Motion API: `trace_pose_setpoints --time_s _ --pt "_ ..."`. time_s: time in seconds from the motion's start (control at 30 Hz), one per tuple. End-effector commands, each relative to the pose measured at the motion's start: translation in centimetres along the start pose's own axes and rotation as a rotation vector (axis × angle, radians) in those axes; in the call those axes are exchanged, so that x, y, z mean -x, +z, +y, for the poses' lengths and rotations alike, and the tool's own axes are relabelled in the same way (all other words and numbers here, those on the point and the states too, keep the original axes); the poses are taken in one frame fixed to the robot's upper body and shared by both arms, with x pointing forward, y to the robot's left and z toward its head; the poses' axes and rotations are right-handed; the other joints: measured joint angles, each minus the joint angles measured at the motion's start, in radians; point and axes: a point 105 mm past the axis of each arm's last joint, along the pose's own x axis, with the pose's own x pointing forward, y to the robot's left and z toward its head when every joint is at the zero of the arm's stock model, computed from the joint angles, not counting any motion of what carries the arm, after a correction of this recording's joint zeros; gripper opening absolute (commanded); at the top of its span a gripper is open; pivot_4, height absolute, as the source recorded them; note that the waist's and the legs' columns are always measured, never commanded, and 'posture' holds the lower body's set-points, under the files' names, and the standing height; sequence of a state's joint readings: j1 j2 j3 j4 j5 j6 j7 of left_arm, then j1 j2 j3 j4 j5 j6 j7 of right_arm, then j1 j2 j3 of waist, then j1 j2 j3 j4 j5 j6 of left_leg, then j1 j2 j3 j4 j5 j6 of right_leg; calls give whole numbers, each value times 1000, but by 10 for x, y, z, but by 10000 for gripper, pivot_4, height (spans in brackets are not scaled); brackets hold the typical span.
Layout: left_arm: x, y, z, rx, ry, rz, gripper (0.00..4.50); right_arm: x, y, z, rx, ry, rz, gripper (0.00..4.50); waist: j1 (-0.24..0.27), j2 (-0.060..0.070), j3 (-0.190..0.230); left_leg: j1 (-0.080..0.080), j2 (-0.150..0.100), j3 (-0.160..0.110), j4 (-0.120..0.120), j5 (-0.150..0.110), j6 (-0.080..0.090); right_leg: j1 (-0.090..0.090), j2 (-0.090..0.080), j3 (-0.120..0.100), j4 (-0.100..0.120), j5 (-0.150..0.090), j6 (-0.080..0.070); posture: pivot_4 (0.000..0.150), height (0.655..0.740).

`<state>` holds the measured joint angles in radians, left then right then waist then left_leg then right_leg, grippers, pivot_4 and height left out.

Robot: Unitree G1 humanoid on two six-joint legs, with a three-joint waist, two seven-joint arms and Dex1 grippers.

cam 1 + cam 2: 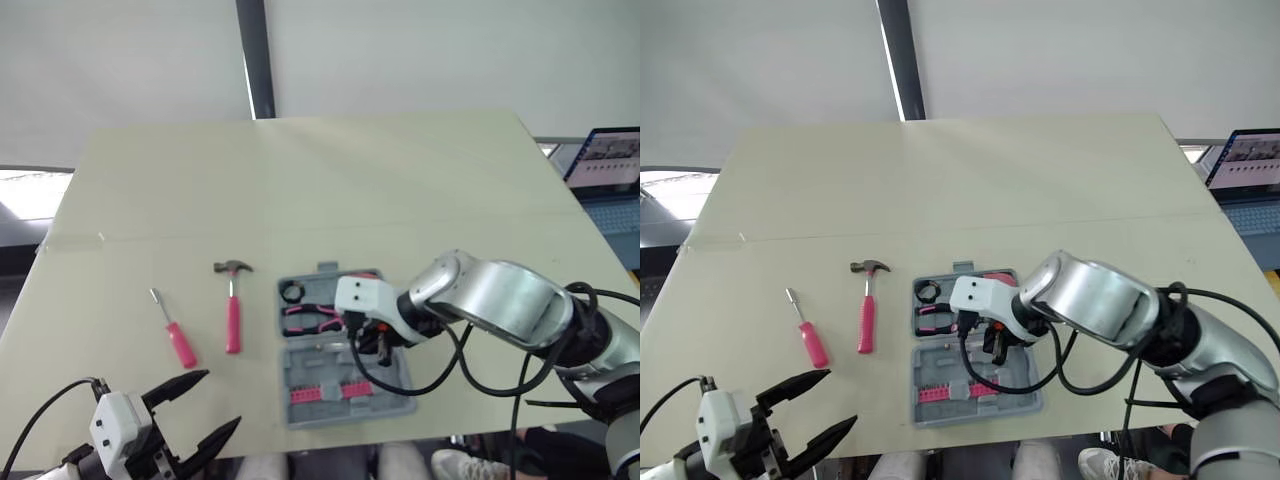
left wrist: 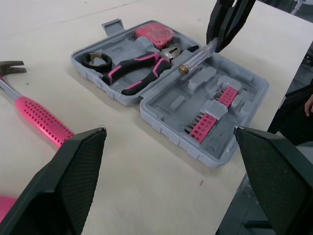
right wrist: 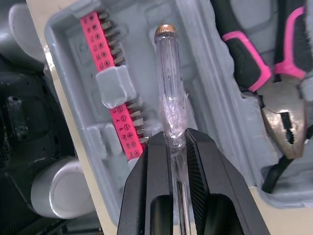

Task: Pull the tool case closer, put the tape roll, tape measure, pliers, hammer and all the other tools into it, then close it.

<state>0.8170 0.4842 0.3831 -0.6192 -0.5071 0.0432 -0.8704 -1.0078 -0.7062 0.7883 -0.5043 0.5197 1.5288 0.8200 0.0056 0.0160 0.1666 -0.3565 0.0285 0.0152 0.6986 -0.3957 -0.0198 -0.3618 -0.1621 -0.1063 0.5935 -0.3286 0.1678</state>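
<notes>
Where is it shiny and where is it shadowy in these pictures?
Right wrist view: light glints on the clear screwdriver held in the right gripper and on the pliers at their metal tips. Left wrist view: only a faint, soft shadow hugs the tool case and the hammer. Left eye view: the table is evenly lit, with no harsh glare.

Pale table (image 1: pixel 400 170) with pink-handled hammer (image 1: pixel 233 310), pink screwdriver (image 1: pixel 175 332), open grey tool case (image 1: pixel 310 365), perhaps clear tape (image 1: pixel 75 240) near left edge
</notes>
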Motion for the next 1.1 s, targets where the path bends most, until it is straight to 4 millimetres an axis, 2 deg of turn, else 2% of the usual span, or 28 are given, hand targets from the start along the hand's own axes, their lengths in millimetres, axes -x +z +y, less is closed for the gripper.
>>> trace_pose_setpoints --time_s 0.03,0.6,1.1 --pt "6 1 -1 -13 6 4 45000 -1 6 -2 36 -31 11 165 -6 0 0 0 0 0 0 0 0 0 0 0 0 0 0 1500 7360" --pt "5 -4 -7 -32 -46 14 45000 -24 31 2 110 -18 24 165 -15 0 0 -8 0 4 1 0 0 -14 0 0 7 0 -1 1500 7360" --pt "0 -5 -14 -19 -40 6 45000 -35 49 7 173 -7 15 165 -37 0 0 -10 0 3 1 0 -1 -15 -1 -1 8 0 -1 1500 7360"
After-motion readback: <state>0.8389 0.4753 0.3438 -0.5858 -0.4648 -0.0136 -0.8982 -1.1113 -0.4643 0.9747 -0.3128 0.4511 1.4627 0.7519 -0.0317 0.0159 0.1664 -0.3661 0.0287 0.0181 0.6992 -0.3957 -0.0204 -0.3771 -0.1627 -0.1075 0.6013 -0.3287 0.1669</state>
